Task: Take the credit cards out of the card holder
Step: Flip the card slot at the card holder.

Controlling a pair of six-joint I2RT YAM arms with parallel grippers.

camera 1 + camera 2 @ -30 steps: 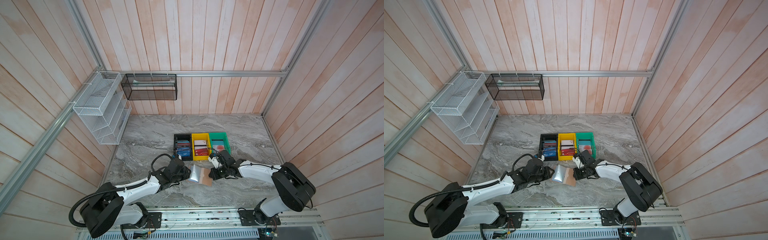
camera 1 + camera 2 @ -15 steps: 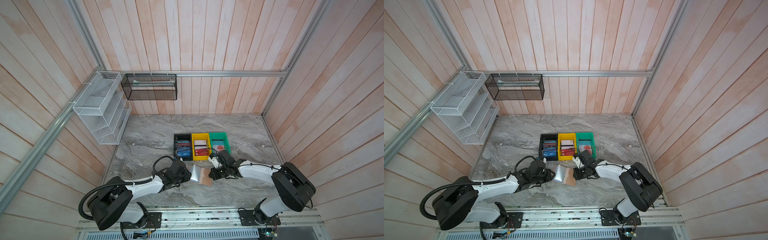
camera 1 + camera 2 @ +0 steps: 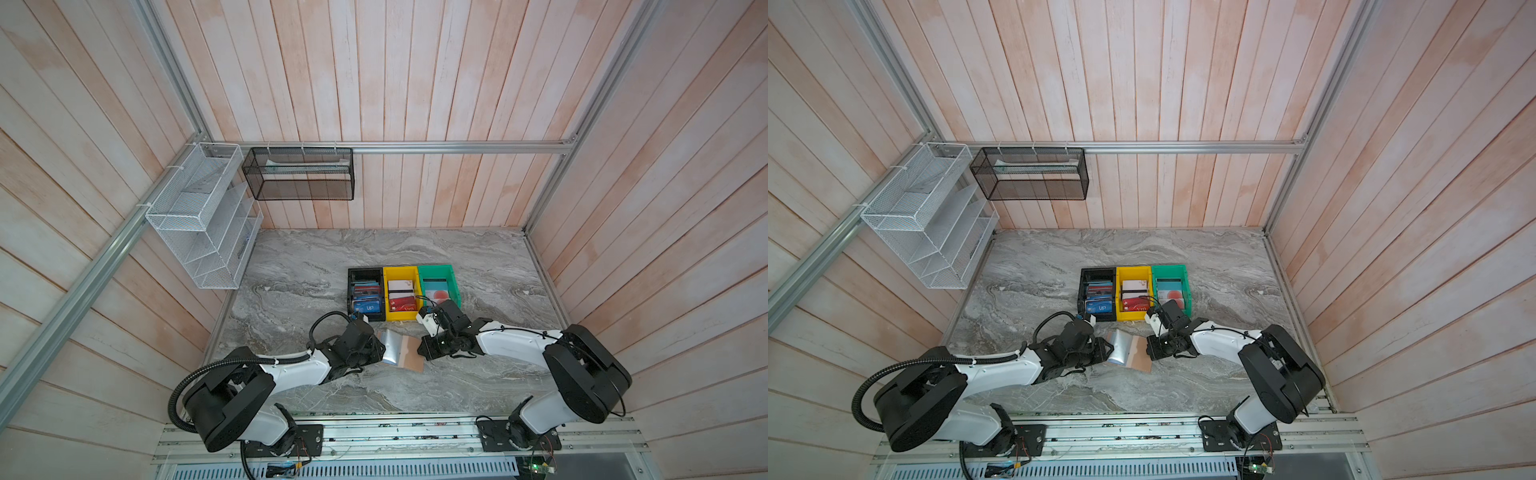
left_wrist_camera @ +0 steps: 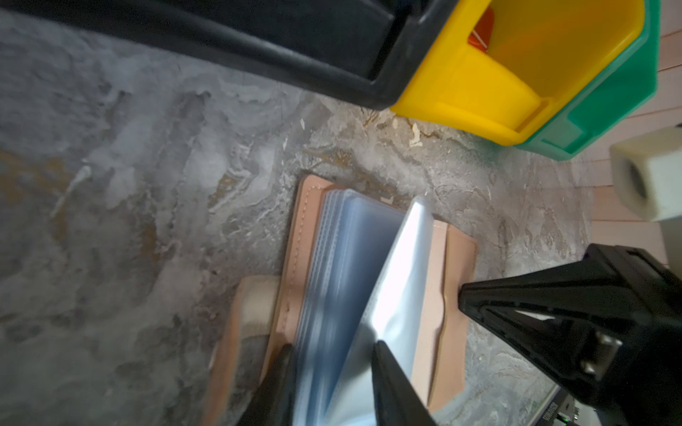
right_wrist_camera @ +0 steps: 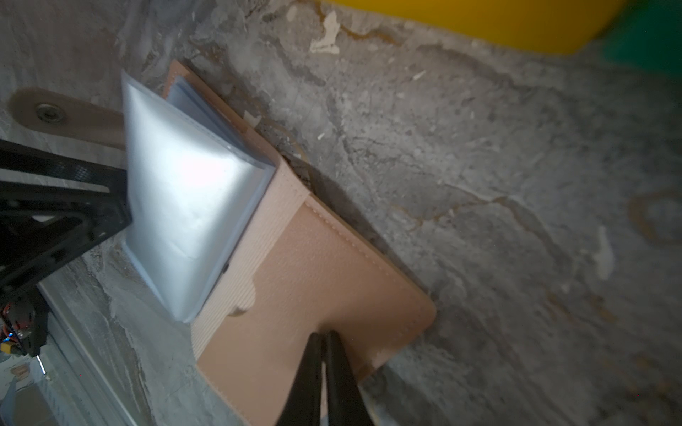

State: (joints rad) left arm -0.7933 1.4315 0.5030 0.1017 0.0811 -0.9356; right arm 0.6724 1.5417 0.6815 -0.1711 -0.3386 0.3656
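Note:
The tan card holder [image 3: 410,356] [image 3: 1140,357] lies open on the marble between both grippers. Its clear sleeves [image 4: 343,258] [image 5: 184,199] stand fanned up, and no credit card shows in them. My left gripper [image 3: 381,351] [image 3: 1109,351] [image 4: 332,363] is part open around the bundle of sleeves, one finger on each side. My right gripper [image 3: 420,353] [image 3: 1148,353] [image 5: 324,335] is shut, with its tips resting on the holder's right-hand cover [image 5: 313,276] near its edge. A red VIP card [image 3: 404,306] lies in the yellow bin. A whitish card with an orange-red circle [image 3: 437,294] lies in the green bin.
Black [image 3: 365,272], yellow [image 3: 400,271] and green [image 3: 436,269] bins stand side by side just behind the holder, each with cards. The holder's snap strap [image 5: 48,110] lies flat by the left gripper. A white wire rack [image 3: 199,216] and a black mesh basket [image 3: 299,174] hang on the walls.
The left arm's rear links have shifted a little toward the table's middle. Both grippers and the holder stay where they were.

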